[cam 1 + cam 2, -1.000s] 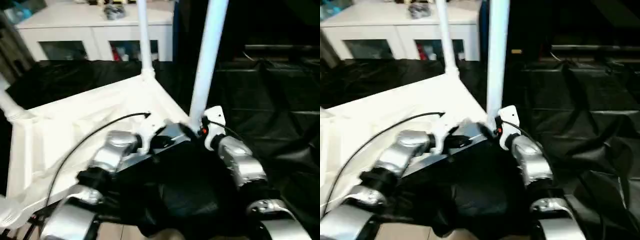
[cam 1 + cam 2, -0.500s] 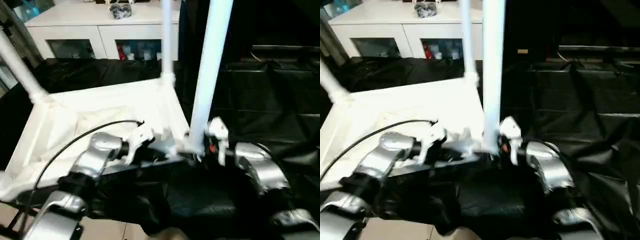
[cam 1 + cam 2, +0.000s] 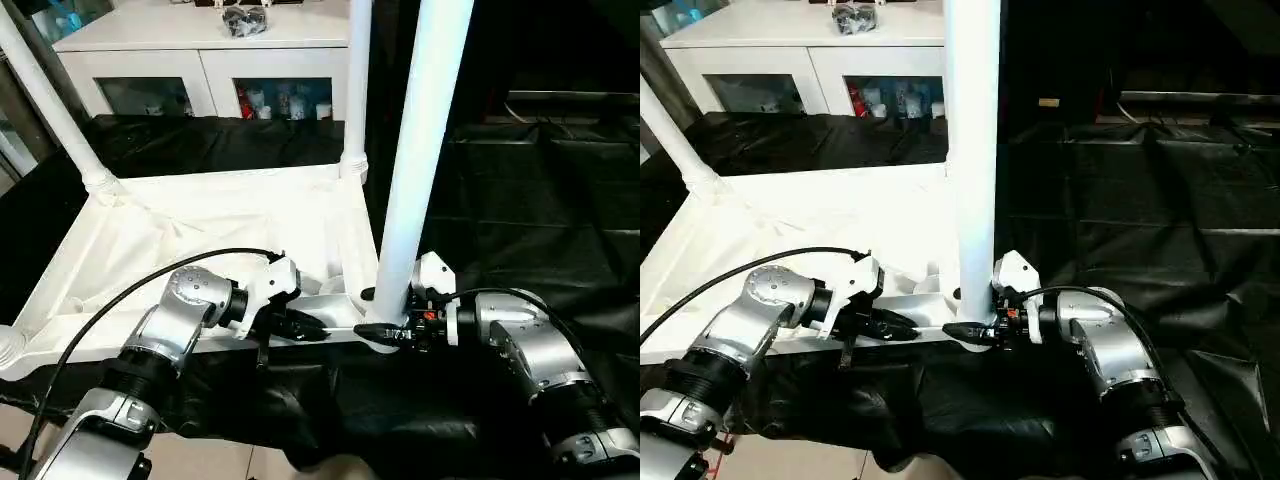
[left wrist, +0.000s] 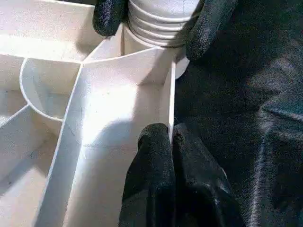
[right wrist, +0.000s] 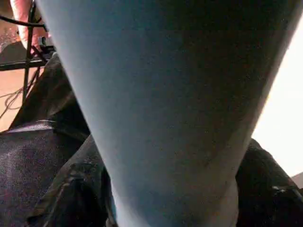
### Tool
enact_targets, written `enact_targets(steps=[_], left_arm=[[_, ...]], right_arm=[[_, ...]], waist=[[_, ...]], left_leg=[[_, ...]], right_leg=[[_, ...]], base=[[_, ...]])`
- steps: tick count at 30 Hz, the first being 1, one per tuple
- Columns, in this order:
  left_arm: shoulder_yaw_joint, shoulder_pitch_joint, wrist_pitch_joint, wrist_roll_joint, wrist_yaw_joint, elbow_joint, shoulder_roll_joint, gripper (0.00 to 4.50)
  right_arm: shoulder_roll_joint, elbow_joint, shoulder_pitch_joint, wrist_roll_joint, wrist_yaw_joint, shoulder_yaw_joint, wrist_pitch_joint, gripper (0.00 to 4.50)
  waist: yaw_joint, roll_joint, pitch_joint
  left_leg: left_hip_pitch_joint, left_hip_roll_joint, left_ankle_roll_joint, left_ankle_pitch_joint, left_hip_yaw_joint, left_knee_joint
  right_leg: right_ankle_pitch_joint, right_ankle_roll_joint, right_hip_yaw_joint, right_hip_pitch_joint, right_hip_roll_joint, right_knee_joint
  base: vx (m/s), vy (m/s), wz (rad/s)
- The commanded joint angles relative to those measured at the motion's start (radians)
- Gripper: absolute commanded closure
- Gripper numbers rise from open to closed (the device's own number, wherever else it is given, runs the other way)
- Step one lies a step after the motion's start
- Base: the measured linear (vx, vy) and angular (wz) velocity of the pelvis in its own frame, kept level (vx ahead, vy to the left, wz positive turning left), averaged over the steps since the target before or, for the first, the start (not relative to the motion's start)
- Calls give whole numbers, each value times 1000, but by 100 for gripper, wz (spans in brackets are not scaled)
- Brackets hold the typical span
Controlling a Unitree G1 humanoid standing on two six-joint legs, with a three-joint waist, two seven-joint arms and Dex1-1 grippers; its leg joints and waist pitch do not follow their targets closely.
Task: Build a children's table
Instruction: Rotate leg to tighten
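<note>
At our right gripper (image 3: 372,318), the near leg (image 3: 415,170) now stands nearly upright in its corner socket, much as it did a second ago; we judge from this that the leg is square to the tabletop (image 3: 200,240) and is seating, so the last corner is close to done. Our right fingers sit either side of the leg's base, narrower than a moment back and seemingly closing onto the threaded end, though we cannot tell whether they press it yet. Just beside them, our left gripper (image 4: 173,135) is pressed together on the thin upright rim of the tabletop, pinching that wall right next to the socket, and it has held this pinch throughout. Both our forearms now reach in low and level from opposite sides, wrists turned inward so the two grippers face each other across the corner. Beyond the grippers the upturned tabletop lies flat on the black cloth (image 3: 520,200), ribbed underside up. Farther off, two more legs (image 3: 356,90) rise from its far corners, and behind them stands the white cabinet (image 3: 200,60).
</note>
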Motion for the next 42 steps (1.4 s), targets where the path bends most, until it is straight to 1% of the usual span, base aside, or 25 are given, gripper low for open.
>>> enact_targets(steps=[1,3,4,6,7,8,9,11,14,15,16,17,19,21,24,25,26,28,31,35,36,37,38,41,42], left_arm=[[-2,-18,4,-35,51,-35,-52,450],[7,-25,18,-28,96,-26,-70,450],[16,-34,28,-24,138,-13,-90,450],[35,-62,36,-10,240,25,-141,450],[36,-72,44,-2,271,37,-156,450],[36,-82,44,8,301,49,-169,450],[37,-95,48,18,340,66,-186,450],[39,-116,62,35,403,93,-216,450],[53,-146,90,49,519,130,-271,450],[56,-151,93,52,543,137,-282,450],[56,-151,93,52,543,137,-282,450],[64,-162,102,63,602,153,-315,450],[65,-167,106,69,633,162,-334,450],[61,-164,103,64,621,157,-338,450],[52,-154,95,54,583,141,-336,450],[50,-150,90,52,571,136,-334,450],[44,-140,78,45,533,121,-319,450],[36,-126,61,35,475,99,-294,450],[29,-114,59,25,422,81,-266,450],[17,-97,35,10,319,58,-216,450],[13,-91,33,6,285,49,-199,450],[11,-88,32,3,263,43,-188,450],[11,-88,32,3,263,43,-188,450],[5,-77,32,-8,199,25,-155,450],[-4,-69,23,-13,150,14,-128,450]], right_arm=[[59,0,22,-9,-11,83,27,174],[86,24,18,-18,-84,60,15,174],[111,47,12,-23,-147,38,8,174],[171,111,-8,-46,-309,-4,-18,175],[189,126,-13,-50,-351,-13,-17,175],[207,142,-19,-56,-401,-23,-11,175],[230,166,-29,-61,-471,-40,-1,175],[268,191,-41,-66,-556,-57,0,175],[334,244,-72,-75,-735,-94,33,175],[347,256,-78,-77,-764,-102,34,175],[347,256,-78,-77,-764,-102,34,175],[387,294,-104,-85,-824,-121,31,175],[407,318,-121,-97,-859,-119,16,175],[413,322,-125,-96,-854,-117,-2,119],[425,318,-127,-67,-821,-130,-11,99],[425,317,-127,-69,-820,-130,-15,69],[411,311,-128,-80,-802,-116,-26,69],[387,304,-130,-95,-769,-100,-48,58],[356,292,-133,-83,-679,-91,-68,58],[274,249,-117,-75,-492,-40,-91,58],[234,221,-100,-74,-405,-8,-97,58],[208,203,-88,-75,-346,10,-101,58],[208,203,-88,-75,-346,10,-101,58],[144,144,-54,-57,-196,43,-90,58],[101,106,-34,-40,-98,59,-76,58]], waist=[[1,-10,-55],[-1,-13,-53],[-2,-18,-51],[-9,-15,-46],[-11,-23,-46],[-11,-18,-46],[-15,-19,-45],[-14,-18,-47],[-18,-17,-46],[-15,-13,-49],[-16,-15,-48],[-14,-13,-49],[-14,-11,-52],[-13,-14,-53],[-14,-14,-53],[-14,-14,-53],[-15,-20,-52],[-16,-16,-53],[-25,-15,-59],[-32,-12,-62],[-32,-13,-60],[-23,-13,-61],[-20,-13,-60],[-10,-14,-56],[-6,-16,-54]], left_leg=[[-4,14,88,-216,4,-60],[-4,13,77,-222,4,-62],[-4,13,74,-230,5,-63],[1,9,48,-268,3,-65],[1,8,44,-272,3,-66],[4,7,35,-278,0,-67],[1,6,33,-278,-1,-69],[5,6,34,-281,0,-68],[4,4,31,-280,1,-68],[6,3,30,-276,0,-67],[3,3,33,-276,0,-68],[1,3,40,-268,1,-66],[3,4,39,-264,1,-66],[-1,3,49,-255,2,-65],[-5,3,65,-243,2,-65],[-4,3,66,-244,2,-65],[-4,4,67,-250,2,-66],[-7,4,70,-248,1,-65],[-11,4,85,-198,1,-60],[-14,5,126,-153,3,-52],[-13,6,130,-156,4,-52],[-8,8,138,-165,6,-50],[-11,10,144,-166,7,-50],[-5,14,135,-205,9,-52],[-7,15,130,-215,7,-56]], right_leg=[[-219,-247,30,57,-38,-72],[-250,-238,30,55,-39,-74],[-269,-233,30,54,-39,-77],[-374,-206,31,48,-43,-88],[-398,-193,30,49,-42,-91],[-429,-177,30,46,-41,-92],[-429,-169,30,48,-40,-93],[-422,-163,32,45,-40,-95],[-399,-170,32,42,-37,-95],[-388,-171,31,45,-38,-93],[-381,-172,31,46,-37,-94],[-360,-176,32,47,-38,-92],[-331,-185,31,47,-37,-90],[-297,-194,31,51,-37,-87],[-287,-196,30,54,-39,-87],[-289,-196,30,53,-39,-87],[-303,-195,29,52,-38,-89],[-299,-197,30,54,-41,-87],[-192,-228,29,59,-38,-75],[-79,-277,26,65,-38,-64],[-83,-280,26,64,-38,-66],[-89,-282,24,65,-36,-67],[-91,-285,25,65,-37,-64],[-159,-276,27,60,-37,-69],[-188,-269,27,61,-38,-71]], base=[[0,0,0],[0,0,0],[0,0,0],[0,0,0],[0,0,0],[0,0,0],[0,0,0],[0,0,0],[0,0,0],[0,0,0],[0,0,0],[0,0,0],[0,0,0],[0,0,0],[0,0,0],[0,0,0],[0,0,0],[0,0,0],[0,0,0],[0,0,0],[0,0,0],[0,0,0],[0,0,0],[0,0,0],[0,0,0]])
